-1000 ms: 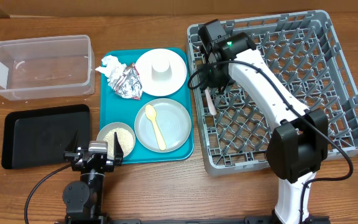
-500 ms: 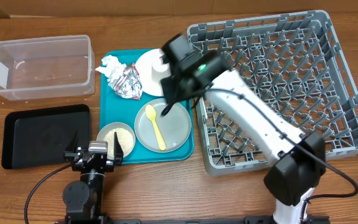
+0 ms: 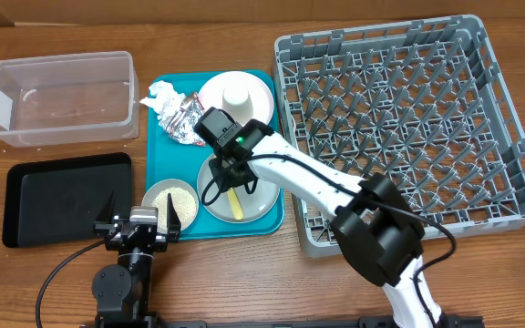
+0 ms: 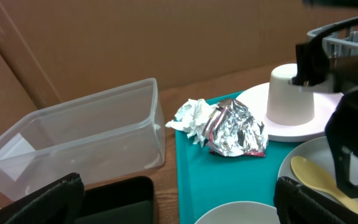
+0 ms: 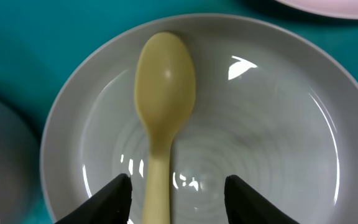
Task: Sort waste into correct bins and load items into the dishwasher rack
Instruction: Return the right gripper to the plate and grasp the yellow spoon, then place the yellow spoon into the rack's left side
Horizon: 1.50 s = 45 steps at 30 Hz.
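Note:
My right gripper (image 3: pixel 231 178) is open and hangs low over the pale grey-green plate (image 3: pixel 264 193) on the teal tray. In the right wrist view the gripper (image 5: pixel 178 182) straddles the handle of the yellow spoon (image 5: pixel 164 81), which lies on the plate (image 5: pixel 272 124) nearer the left finger. The white cup (image 3: pixel 238 98) stands upside down on the white plate (image 3: pixel 261 91). The napkin (image 3: pixel 160 93) and foil wrapper (image 3: pixel 183 121) lie on the tray's far left. The small bowl (image 3: pixel 169 199) holds rice. My left gripper (image 3: pixel 139 221) is open and empty beside the bowl. I cannot see the fork.
The grey dishwasher rack (image 3: pixel 408 118) fills the right side. The clear tub (image 3: pixel 60 96) stands far left, with the black tray (image 3: pixel 62 196) in front of it. The teal tray (image 3: pixel 167 159) lies between them and the rack. The right arm crosses the rack's near-left corner.
My right arm has swung left from the rack's left part to over the grey-green plate and spoon, gripper empty. The left arm has not moved.

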{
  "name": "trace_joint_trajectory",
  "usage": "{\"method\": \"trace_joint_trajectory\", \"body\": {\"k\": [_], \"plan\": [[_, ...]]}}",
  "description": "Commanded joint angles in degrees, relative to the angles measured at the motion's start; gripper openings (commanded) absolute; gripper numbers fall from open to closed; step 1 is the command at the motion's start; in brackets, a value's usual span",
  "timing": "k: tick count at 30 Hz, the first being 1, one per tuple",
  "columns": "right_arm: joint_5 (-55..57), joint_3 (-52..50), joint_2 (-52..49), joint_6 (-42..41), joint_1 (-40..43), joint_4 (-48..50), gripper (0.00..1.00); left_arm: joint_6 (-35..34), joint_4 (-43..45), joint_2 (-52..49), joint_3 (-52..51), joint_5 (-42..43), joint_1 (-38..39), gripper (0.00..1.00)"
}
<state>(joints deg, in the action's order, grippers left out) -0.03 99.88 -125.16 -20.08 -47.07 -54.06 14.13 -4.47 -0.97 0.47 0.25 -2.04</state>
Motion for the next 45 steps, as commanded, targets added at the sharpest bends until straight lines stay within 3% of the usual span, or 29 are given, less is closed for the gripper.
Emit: {"method": "trace_joint_trajectory", "body": {"k": [1,5,19,34,45], "plan": [[1.22,-0.20,-2.10,-1.20,-0.20,1.09,0.48,0.46,-0.02,0.28,-0.13,0.22,-0.57,1.00],[1.22,-0.20,-3.89,-1.22,-0.90,1.11,0.47,0.46,-0.02,0.28,-0.13,0.24,-0.57,1.00],[4.61,2.60,-4.50,-1.25,-1.97,-3.56,0.18,0.46,-0.02,0.28,-0.13,0.22,-0.57,1.00],[12.00,14.14,7.28,-1.20,-0.37,-11.96,0.18,0.46,0.00,0.28,-0.13,0.22,-0.57,1.00],[7.13,12.90,13.18,4.68,14.47,-13.70,0.18,0.46,-0.02,0.28,-0.13,0.24,-0.57,1.00]]}}
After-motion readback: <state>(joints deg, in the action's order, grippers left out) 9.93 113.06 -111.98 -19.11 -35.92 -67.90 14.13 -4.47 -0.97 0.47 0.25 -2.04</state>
